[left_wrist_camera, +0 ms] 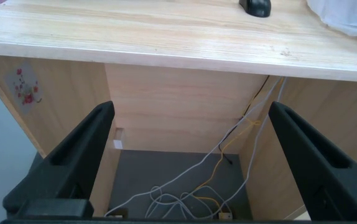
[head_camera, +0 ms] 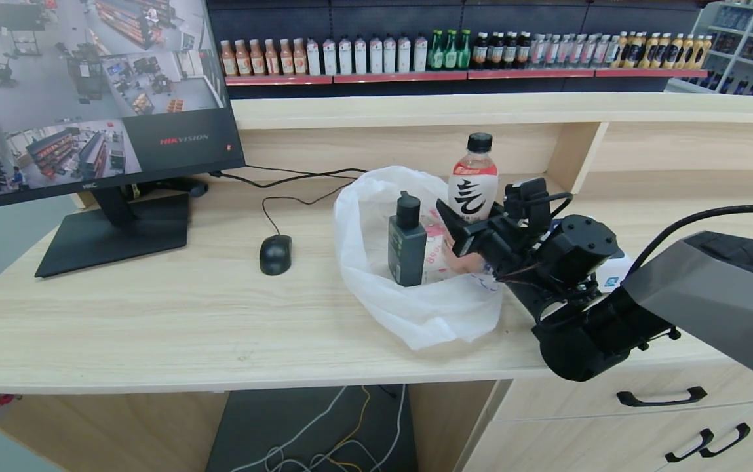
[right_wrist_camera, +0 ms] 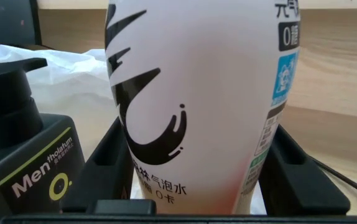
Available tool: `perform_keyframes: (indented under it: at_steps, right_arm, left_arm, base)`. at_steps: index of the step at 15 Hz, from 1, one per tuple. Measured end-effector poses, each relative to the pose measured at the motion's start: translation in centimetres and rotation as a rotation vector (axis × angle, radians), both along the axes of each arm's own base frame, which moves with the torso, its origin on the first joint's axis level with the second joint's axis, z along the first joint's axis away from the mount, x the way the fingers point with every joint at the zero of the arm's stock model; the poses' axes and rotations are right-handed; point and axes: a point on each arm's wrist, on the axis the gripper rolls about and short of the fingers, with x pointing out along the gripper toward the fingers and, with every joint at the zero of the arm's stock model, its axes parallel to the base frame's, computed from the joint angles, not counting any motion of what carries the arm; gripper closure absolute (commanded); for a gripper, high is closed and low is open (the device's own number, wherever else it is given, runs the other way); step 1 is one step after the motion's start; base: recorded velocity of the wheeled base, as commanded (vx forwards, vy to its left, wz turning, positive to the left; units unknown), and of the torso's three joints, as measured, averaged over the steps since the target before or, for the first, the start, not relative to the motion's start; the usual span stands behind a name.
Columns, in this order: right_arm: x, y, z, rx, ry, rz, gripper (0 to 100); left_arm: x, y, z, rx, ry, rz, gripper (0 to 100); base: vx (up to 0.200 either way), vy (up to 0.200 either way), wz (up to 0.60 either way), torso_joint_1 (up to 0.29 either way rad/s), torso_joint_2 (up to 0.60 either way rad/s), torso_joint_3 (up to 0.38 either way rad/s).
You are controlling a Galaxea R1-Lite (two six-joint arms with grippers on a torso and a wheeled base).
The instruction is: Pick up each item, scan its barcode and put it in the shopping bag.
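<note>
My right claw [head_camera: 481, 216] is clamped on the white drink bottle [head_camera: 473, 183], one finger on each side of its lower body; the bottle stands upright, black cap up, over the open mouth of the shopping bag [head_camera: 376, 282] at its right side; I cannot tell whether its base rests on anything. The bag sits on the counter [head_camera: 153, 314]; inside it stands a dark pump bottle [head_camera: 407, 246] with a pink pack [head_camera: 435, 252] just beside it. A black mouse [head_camera: 275, 254] lies left of the bag; a monitor [head_camera: 81, 98] stands further left. My left claw [left_wrist_camera: 191, 124] hangs spread wide and empty just beyond the counter edge, facing loose cables [left_wrist_camera: 185, 199].
</note>
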Motion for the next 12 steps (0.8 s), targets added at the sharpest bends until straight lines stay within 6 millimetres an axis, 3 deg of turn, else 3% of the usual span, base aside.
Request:
perform_keyframes:
  at_steps: [12]
  right_arm:
    - [0.0,-0.2,-1.5,-0.022,0.044,-0.006,100]
  left_arm:
    - [0.0,0.0,0.0,0.0,0.0,0.0,0]
  base:
    - [0.0,0.0,0.0,0.0,0.0,0.0]
